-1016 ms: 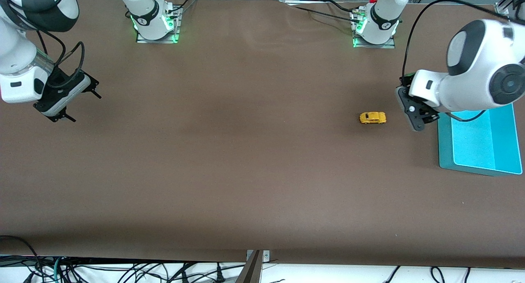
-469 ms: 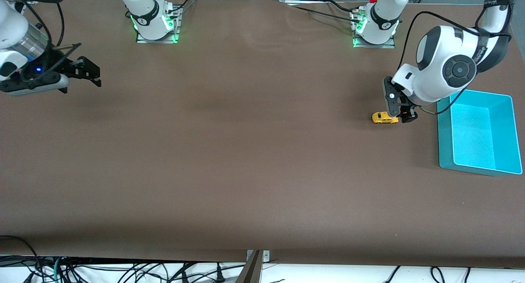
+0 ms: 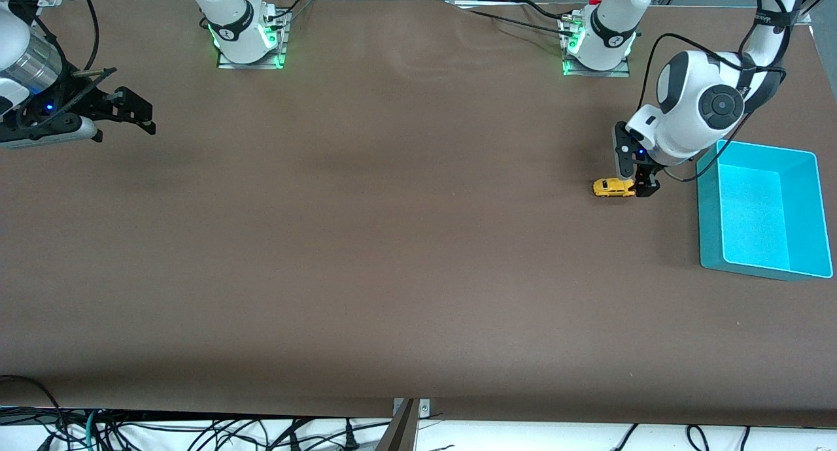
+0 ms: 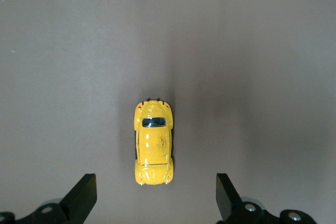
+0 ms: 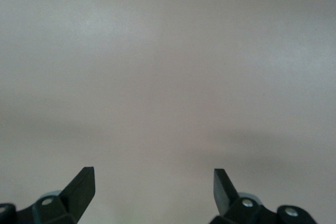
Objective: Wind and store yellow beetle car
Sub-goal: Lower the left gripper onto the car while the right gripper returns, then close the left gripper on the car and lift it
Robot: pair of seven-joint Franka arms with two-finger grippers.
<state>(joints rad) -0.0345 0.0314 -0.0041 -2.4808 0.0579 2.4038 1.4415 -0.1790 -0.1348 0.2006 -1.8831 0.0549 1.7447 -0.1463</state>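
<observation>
**Left gripper low beside the yellow beetle car, fingers spread wide**

Nearest the front camera, the brown bench [image 3: 392, 274] carried nothing but its own surface. Farther up, toward the left arm's end, stood the turquoise bin [image 3: 709, 242], open-topped. The yellow beetle car [image 3: 613, 187] sat on its wheels on the bench, near the bin but apart from it, on the side toward the right arm's end, with its length running along the bench.

The left gripper [image 3: 639, 180] was low over the bench at the car's bin-side end. Its arm came from the base at the top edge, arched high over the bench end and bent down at the wrist, so the hand pointed at the bench. In the left wrist view the car [image 4: 153, 142] lay lengthwise between the two dark fingers [image 4: 81, 195], one end just short of the line between their tips. The fingers stood wide apart, with clear bench showing on both sides of the car; neither touched it.

At the right arm's end, the right gripper [image 3: 134, 111] waited above bare bench, well apart from the car. Its forearm reached in from the view's edge and the hand pointed nearly straight down. Its fingers [image 5: 81, 187] were likewise wide, with nothing between them.
</observation>
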